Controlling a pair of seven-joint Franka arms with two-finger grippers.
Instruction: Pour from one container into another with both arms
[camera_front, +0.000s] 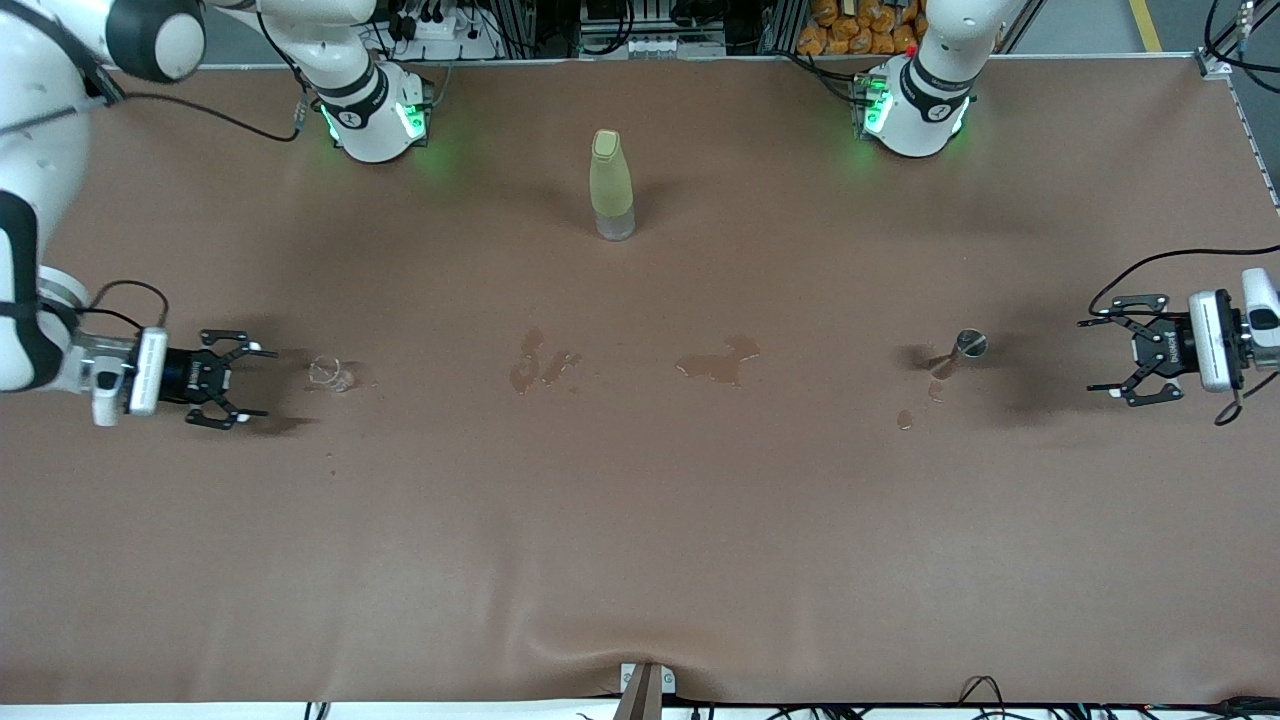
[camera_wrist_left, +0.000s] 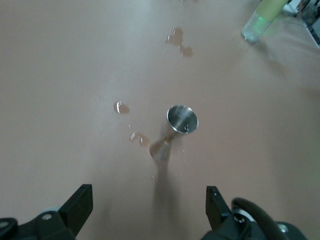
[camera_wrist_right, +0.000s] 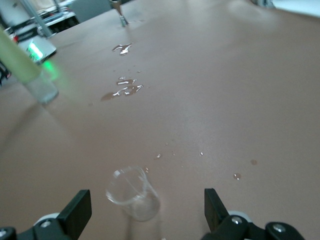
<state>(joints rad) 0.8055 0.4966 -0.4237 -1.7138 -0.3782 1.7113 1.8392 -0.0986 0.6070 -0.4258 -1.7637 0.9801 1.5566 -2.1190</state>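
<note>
Already the brown table carries several wet patches down its middle, so any further slop would only add to them. The right gripper hovers well above the right arm's end of the table, its fingers spread wide and empty, with a small clear cup standing just beside its tips; the right wrist view shows the cup upright between the two fingertips but untouched. The left gripper hangs wide and empty at the left arm's end, well apart from a small metal measuring cup that stands upright with droplets around its foot, which the left wrist view shows straight ahead of the open jaws. A tall pale-green bottle stands farther from the front camera, between the two arm bases.

The clear cup looks light and thin; a finger that nudges it before the grip closes could tip it or slide it along the cloth. The metal cup is narrow at the waist and top-heavy, so an off-centre pinch would likely topple it. Wet cloth under both may make them skid. A pour begun with the two rims misaligned would probably land on the table.
</note>
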